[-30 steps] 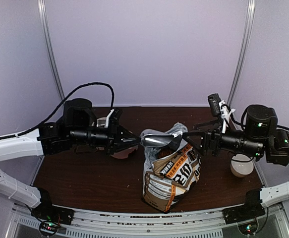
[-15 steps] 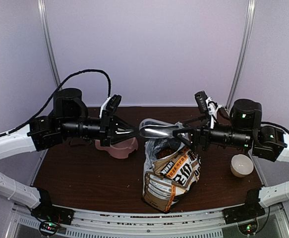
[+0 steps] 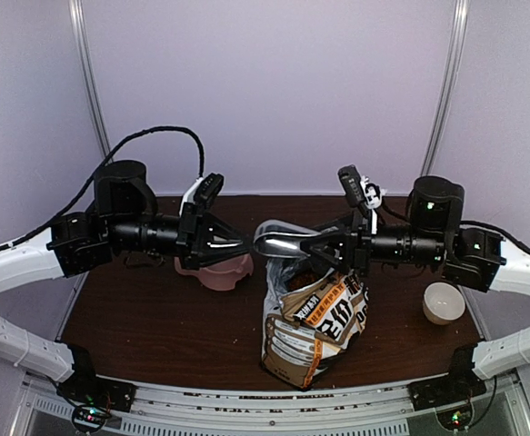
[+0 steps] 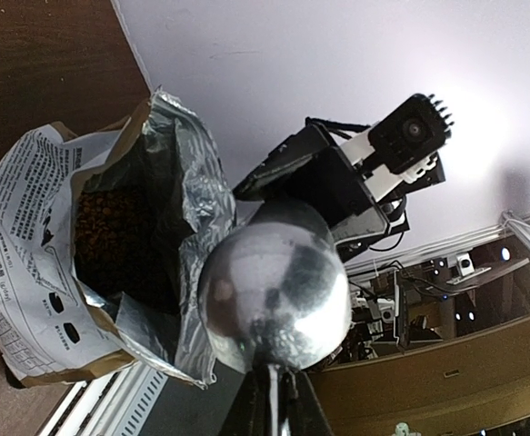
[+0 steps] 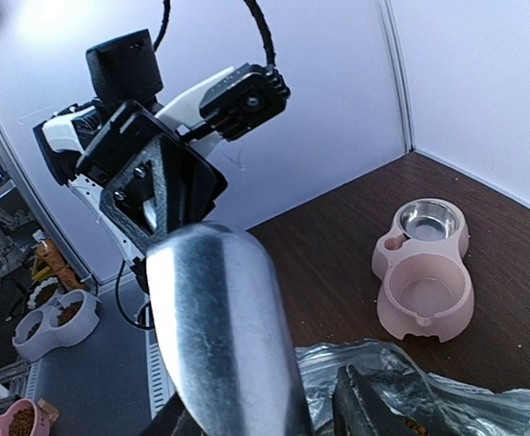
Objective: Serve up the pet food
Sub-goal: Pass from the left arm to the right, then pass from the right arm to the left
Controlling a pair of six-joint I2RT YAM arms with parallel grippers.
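Left pincer clenched on the handle of the metal scoop, holding it roughly level in the air just above the open mouth of the bag

Right pincer comes in from the opposite side, at the bowl end of the scoop. The right wrist view shows the scoop sitting between its fingers, jaws partly spread. Can't tell whether they actually bear on the metal or just straddle it

Pet food is inside the bag: brown kibble visible through the foil-lined opening, clearer in the left wrist view. Can't tell if any is in the scoop; only its rounded outside shows

The bag stands mid-worktop, top crumpled open, printed side toward the arm bases

Pink double feeder sits on the worktop left of the bag, below the left pincer, apart from the bag. Right wrist view shows a metal insert in its far basin

White bowl on the right side, well apart from the bag
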